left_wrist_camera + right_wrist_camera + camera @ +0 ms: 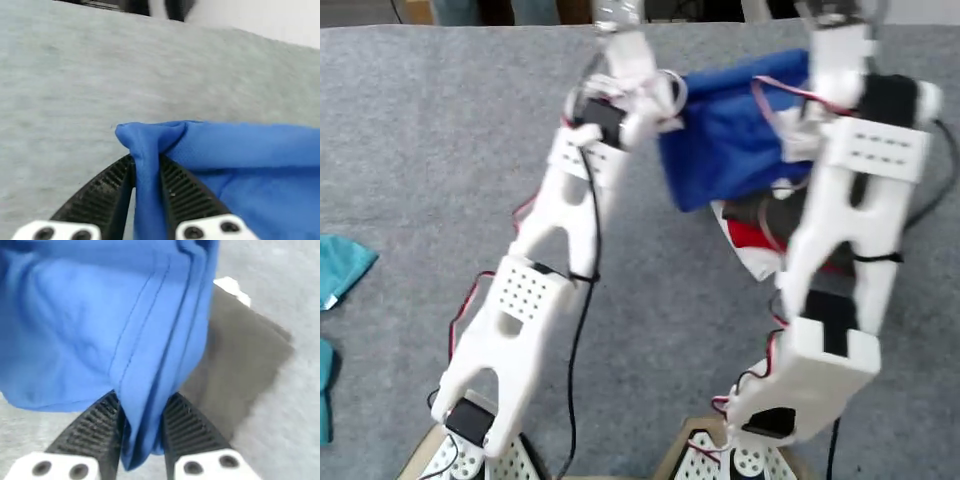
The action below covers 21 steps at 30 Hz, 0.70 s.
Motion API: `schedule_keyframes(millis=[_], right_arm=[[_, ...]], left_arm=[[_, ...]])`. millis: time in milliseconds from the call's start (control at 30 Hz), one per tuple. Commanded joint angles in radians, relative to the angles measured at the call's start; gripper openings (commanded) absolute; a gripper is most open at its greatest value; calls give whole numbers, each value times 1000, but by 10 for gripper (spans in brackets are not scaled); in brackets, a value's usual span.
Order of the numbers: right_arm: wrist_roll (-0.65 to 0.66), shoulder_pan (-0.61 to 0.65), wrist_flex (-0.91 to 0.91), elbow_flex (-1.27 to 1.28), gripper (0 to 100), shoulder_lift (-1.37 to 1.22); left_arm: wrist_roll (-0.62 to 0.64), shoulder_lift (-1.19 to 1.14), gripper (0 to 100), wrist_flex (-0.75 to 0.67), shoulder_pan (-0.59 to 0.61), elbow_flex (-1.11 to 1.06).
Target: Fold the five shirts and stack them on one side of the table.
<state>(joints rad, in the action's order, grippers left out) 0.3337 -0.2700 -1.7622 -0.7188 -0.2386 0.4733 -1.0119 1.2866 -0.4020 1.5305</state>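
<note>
A blue shirt (732,140) hangs stretched between both arms at the far side of the grey table (420,150). My left gripper (147,175) is shut on a bunched corner of the blue shirt (240,155). My right gripper (142,420) is shut on a folded edge of the blue shirt (100,325). Under it lies a dark folded shirt (245,355), and in the high view a red and white shirt (745,240) shows beneath the blue one. A teal shirt (338,270) lies at the left edge of the table.
The left arm (535,270) and right arm (845,230) rise from bases at the near edge of the table. Bare grey tabletop spreads across the left half and between the arms.
</note>
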Motion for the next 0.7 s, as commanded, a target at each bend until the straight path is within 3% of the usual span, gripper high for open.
schedule_keyframes(millis=[0, 233, 400, 467, 667], right_arm=[[52, -140, -5, 4, 17, 50], [192, -247, 0, 174, 18, 48], [192, -262, 103, 341, 29, 48], [190, -264, 155, 406, 91, 48], [218, -273, 149, 456, 437, 54]], left_arm=[[3, 55, 28, -95, -62, -58], [3, 55, 28, -253, -150, -183], [5, 55, 35, -379, -159, -332], [14, 55, 80, -381, -157, -354], [63, 64, 172, -249, -147, -331]])
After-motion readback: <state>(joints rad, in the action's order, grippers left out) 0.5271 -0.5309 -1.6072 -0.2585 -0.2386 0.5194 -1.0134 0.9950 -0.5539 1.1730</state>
